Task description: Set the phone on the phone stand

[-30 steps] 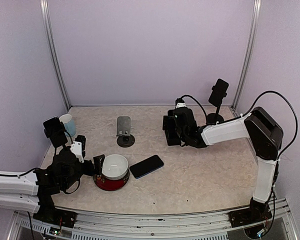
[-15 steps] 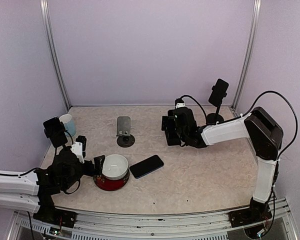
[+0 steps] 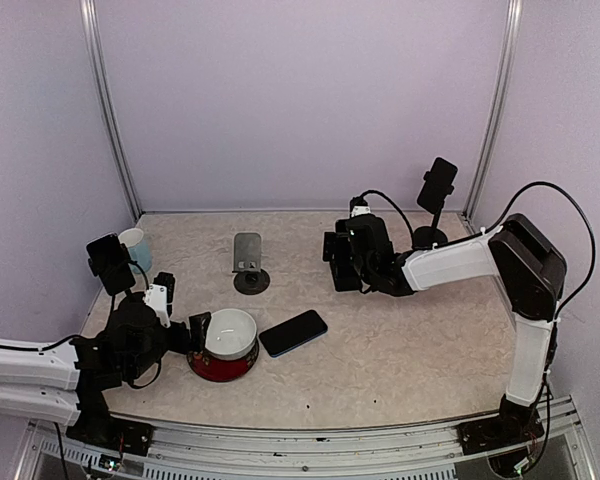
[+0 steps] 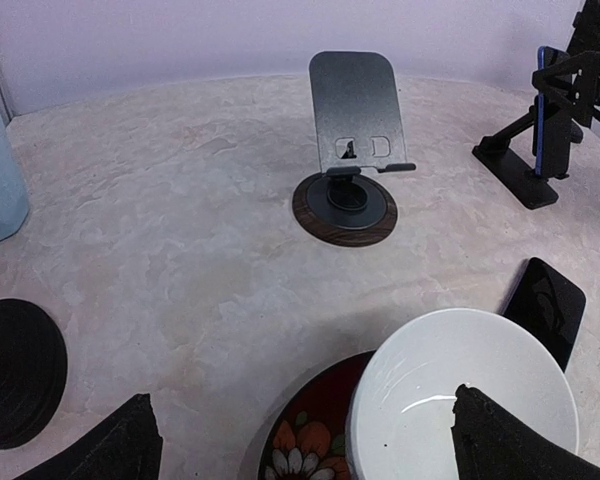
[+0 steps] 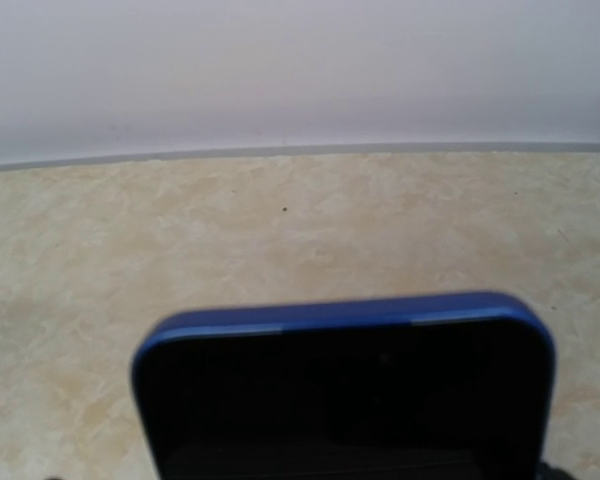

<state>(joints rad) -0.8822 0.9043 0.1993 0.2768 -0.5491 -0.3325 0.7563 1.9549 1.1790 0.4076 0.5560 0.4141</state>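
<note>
Top external, right gripper [image 3: 340, 262]: it is reaching out over the middle of the table, with its tip sitting against a small dark upright object. Whether its jaws are spread or closed is not showing from here.
Top external, left gripper [image 3: 195, 328]: it is hovering just beside the white bowl [image 3: 230, 332], and its jaws are gaping wide around nothing.
Top external, other pair: a black phone [image 3: 293, 332] is lying flat just right of the bowl. The grey stand [image 3: 248, 255] behind it is carrying nothing.
Left wrist, task's thing: the blue phone [image 4: 542, 110] is standing on edge on the black stand [image 4: 515, 175] at the far right, with the right arm's dark frame crowding right against it.
Left wrist, own fingers [image 4: 130, 445]: they are showing at both lower corners, far apart. One is overlapping the bowl's rim and neither is pinching anything.
Right wrist, view: the phone's blue top edge [image 5: 345, 312] is filling the lower frame, very close and level. No fingers are showing, so I cannot tell this pincer's grip.
Step in hand, judged: the right arm is probably leaving the phone seated on its stand.
Doing it well: keep the jaws wide, back straight away from the screen face, and avoid brushing the top edge, since a light nudge could tip the phone off the stand.
</note>
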